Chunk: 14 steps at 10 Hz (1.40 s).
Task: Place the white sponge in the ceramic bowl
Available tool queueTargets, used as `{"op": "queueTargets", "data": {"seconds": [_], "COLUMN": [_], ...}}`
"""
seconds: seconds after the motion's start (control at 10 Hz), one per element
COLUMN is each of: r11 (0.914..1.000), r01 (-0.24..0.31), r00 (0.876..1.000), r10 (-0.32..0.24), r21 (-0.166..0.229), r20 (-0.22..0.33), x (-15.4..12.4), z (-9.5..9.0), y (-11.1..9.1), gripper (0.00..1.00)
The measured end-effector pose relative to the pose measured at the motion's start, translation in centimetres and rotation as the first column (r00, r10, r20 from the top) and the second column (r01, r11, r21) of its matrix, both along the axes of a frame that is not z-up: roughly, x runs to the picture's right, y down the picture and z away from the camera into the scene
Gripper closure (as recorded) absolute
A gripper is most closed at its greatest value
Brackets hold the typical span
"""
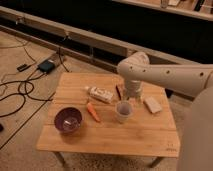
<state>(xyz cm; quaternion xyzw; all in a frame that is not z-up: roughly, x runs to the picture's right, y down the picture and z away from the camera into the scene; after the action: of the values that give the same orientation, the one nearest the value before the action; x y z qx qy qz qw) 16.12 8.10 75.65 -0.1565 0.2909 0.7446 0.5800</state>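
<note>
The white sponge (pixel 152 104) lies flat on the right side of the wooden table (pixel 125 139). The dark purple ceramic bowl (pixel 68 120) stands at the front left, and I see nothing in it. My arm comes in from the right, bends above the table's back edge and points down. My gripper (pixel 131 96) hangs just behind the translucent white cup (pixel 123 111), left of the sponge and well right of the bowl. It holds nothing that I can see.
A white printed tube with red markings (pixel 100 93) lies behind an orange carrot (pixel 93 111) at mid-table. A small dark bar (pixel 118 91) lies next to the gripper. Cables and a dark box (pixel 46 66) are on the floor at left.
</note>
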Motion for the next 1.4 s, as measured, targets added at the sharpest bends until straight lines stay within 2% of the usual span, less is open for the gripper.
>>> {"op": "queueTargets", "data": {"seconds": [0.4,0.6,1.1,1.4], "r11": [0.9969,0.9965,0.9984,0.9964], "r01": [-0.078,-0.084,-0.016,0.012], "r00": [0.994,0.994,1.0,0.999], "r10": [0.079,0.084,0.017,-0.008], "r21": [0.009,0.0,-0.053,-0.084], "r20": [-0.071,-0.074,0.007,0.04], "x": [5.4,7.1,9.1,10.6], "z": [0.7,1.4,4.5,6.3], "y": [0.8,1.1,1.3,1.7], "gripper": [0.35,0.35,0.35,0.35]}}
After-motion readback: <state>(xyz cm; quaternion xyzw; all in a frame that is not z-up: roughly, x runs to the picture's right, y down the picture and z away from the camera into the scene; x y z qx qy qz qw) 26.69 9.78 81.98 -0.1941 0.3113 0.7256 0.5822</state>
